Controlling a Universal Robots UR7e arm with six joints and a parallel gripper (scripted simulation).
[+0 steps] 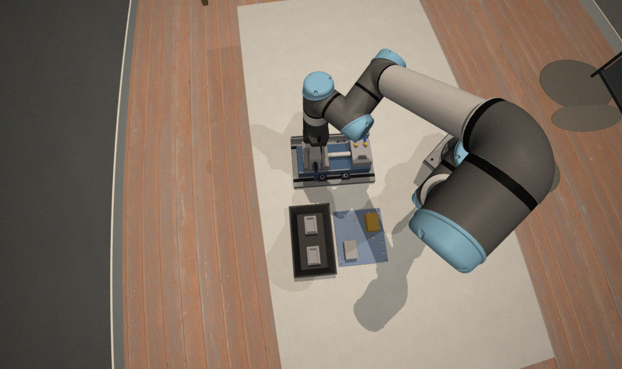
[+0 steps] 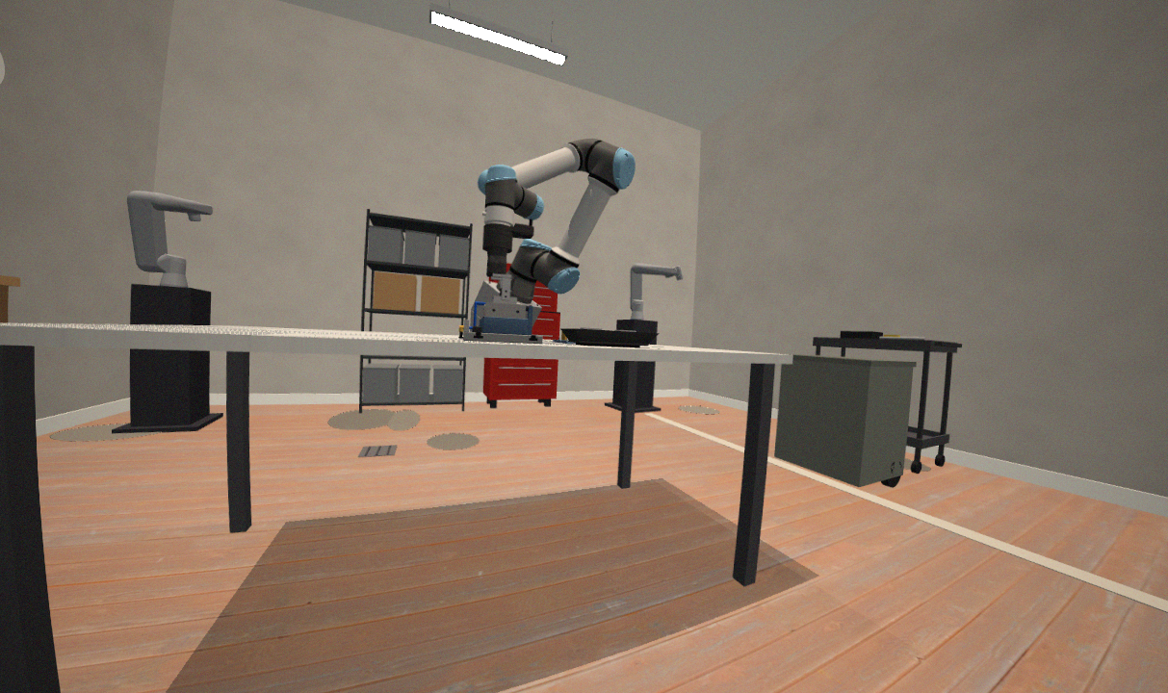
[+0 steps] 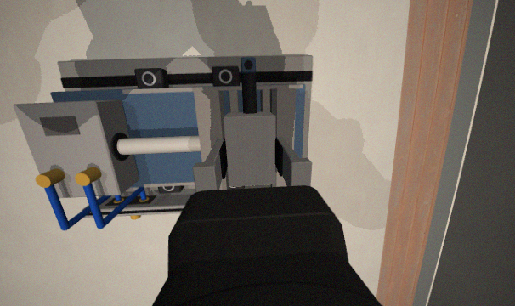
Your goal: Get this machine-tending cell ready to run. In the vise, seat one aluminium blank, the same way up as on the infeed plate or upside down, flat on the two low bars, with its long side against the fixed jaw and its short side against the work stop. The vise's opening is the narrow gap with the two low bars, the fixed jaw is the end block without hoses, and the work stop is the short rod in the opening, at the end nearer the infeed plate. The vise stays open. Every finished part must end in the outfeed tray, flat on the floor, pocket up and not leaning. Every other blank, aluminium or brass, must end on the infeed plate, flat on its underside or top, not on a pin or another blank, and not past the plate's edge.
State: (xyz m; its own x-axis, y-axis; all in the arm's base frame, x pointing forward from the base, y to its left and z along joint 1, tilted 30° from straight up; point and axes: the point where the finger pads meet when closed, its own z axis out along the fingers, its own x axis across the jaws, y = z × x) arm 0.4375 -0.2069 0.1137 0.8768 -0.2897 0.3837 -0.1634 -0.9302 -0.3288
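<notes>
My gripper (image 3: 251, 150) is shut on a grey aluminium blank (image 3: 250, 149) and holds it over the vise's opening (image 1: 316, 161), its far short side near the black work stop rod (image 3: 249, 97). In the wrist view the blank sits between the two fingers, above the gap beside the fixed jaw (image 3: 302, 123). The vise (image 1: 333, 160) stands open, its moving jaw block (image 3: 70, 146) with blue hoses at the left. Two finished parts (image 1: 310, 225) (image 1: 313, 255) lie in the black outfeed tray (image 1: 314, 240). An aluminium blank (image 1: 350, 249) and a brass blank (image 1: 373, 221) lie on the blue infeed plate (image 1: 360, 236).
The arm's large elbow (image 1: 478, 183) hangs over the table's right side. The table's edge (image 3: 427, 153) runs close past the vise in the wrist view. Small pins stand on the infeed plate.
</notes>
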